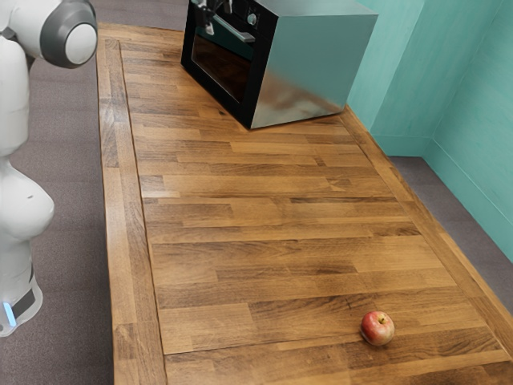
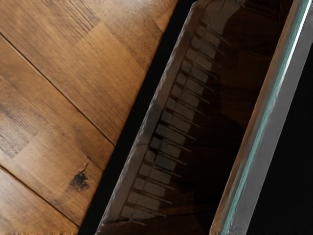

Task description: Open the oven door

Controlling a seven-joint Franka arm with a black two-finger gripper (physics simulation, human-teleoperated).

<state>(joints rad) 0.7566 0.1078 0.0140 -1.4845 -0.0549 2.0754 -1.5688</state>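
The hand (image 1: 212, 14) is at the upper front of the oven (image 1: 317, 68), near the long handle (image 2: 266, 122); I can't tell how far open it is or whether it has hold of anything. Below the handle is the dark glass of the oven door (image 1: 220, 66), which looks shut. The oven stands at the desk's (image 1: 280, 228) far end, well apart from a red apple (image 1: 377, 329)

Nothing I can read here
I make out no words, labels, brands, numbers or signs in either of my 2 views; if the round dial (image 1: 252, 18) on the front of the oven (image 1: 317, 64) carries markings, they are too small for me to read
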